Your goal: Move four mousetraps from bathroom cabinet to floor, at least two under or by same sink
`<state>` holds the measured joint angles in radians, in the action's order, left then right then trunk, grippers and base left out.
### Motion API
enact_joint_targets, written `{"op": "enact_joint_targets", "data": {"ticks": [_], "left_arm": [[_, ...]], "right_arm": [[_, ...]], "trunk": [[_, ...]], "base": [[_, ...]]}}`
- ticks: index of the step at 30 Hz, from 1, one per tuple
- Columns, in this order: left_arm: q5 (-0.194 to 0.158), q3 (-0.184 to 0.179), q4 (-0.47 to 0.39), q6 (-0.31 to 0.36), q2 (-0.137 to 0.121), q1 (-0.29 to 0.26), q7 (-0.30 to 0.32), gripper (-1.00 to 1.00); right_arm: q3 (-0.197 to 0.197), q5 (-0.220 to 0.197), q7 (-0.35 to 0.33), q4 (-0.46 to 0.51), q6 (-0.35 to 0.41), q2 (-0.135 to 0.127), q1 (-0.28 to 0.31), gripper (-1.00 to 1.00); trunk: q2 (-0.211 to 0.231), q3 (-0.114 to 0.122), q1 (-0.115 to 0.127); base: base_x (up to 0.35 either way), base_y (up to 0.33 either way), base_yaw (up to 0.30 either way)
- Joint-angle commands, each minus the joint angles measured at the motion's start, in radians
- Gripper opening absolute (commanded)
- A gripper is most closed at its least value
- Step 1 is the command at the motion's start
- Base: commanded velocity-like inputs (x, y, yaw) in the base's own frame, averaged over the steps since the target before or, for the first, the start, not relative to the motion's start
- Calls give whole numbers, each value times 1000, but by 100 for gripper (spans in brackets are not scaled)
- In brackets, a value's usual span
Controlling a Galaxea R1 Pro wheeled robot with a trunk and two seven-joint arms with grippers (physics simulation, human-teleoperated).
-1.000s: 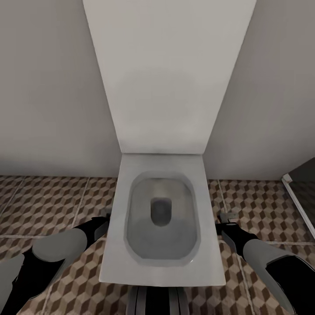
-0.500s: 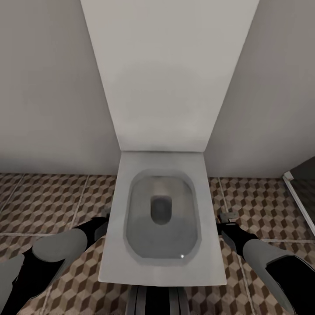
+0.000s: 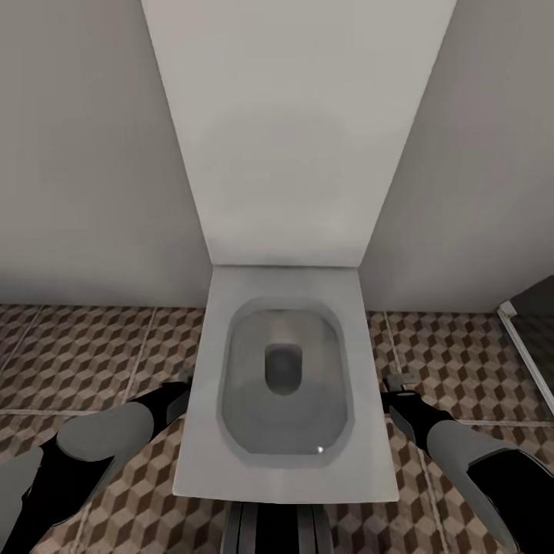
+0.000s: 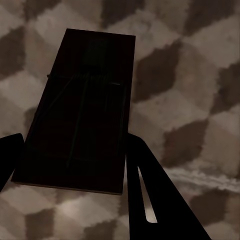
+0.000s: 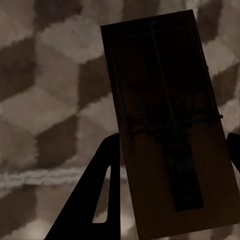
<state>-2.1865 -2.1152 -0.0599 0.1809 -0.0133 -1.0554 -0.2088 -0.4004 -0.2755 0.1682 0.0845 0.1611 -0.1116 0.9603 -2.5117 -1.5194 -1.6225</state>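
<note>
A dark-brown mousetrap (image 4: pixel 82 110) sits between the black fingers of my left gripper (image 4: pixel 75 165), which is shut on it above the cube-patterned bathroom floor (image 4: pixel 190 75). My right gripper (image 5: pixel 170 185) is shut on a second mousetrap (image 5: pixel 165 120), also over the floor (image 5: pixel 50 100). In the head view the left gripper (image 3: pixel 181 385) hangs low beside the toilet's left side and the right gripper (image 3: pixel 400 382) beside its right side. The cabinet, the sink and the other mousetraps are out of view.
A white toilet (image 3: pixel 285 385) with its lid (image 3: pixel 292 131) raised stands straight ahead between my arms, against grey walls. A white frame with a dark panel (image 3: pixel 531 346) rises at the far right. Patterned floor (image 3: pixel 77 354) lies open on both sides of the toilet.
The head view shifted slightly a second ago and has been still since. Both arms and the held mousetraps stand as before.
</note>
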Motion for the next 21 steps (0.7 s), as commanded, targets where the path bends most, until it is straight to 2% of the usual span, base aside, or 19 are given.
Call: {"op": "enact_joint_targets", "data": {"ticks": [1,21], "left_arm": [[2,0,0,0,0,0,2,-100],[2,-6,-1,0,3,5,2,-100]], "right_arm": [[0,-1,-1,2,-1,1,0,-100],[0,1,0,3,-2,3,0,-100]], "trunk": [[0,0,0],[0,-27,0]], "base": [[0,0,0],[0,0,0]]}}
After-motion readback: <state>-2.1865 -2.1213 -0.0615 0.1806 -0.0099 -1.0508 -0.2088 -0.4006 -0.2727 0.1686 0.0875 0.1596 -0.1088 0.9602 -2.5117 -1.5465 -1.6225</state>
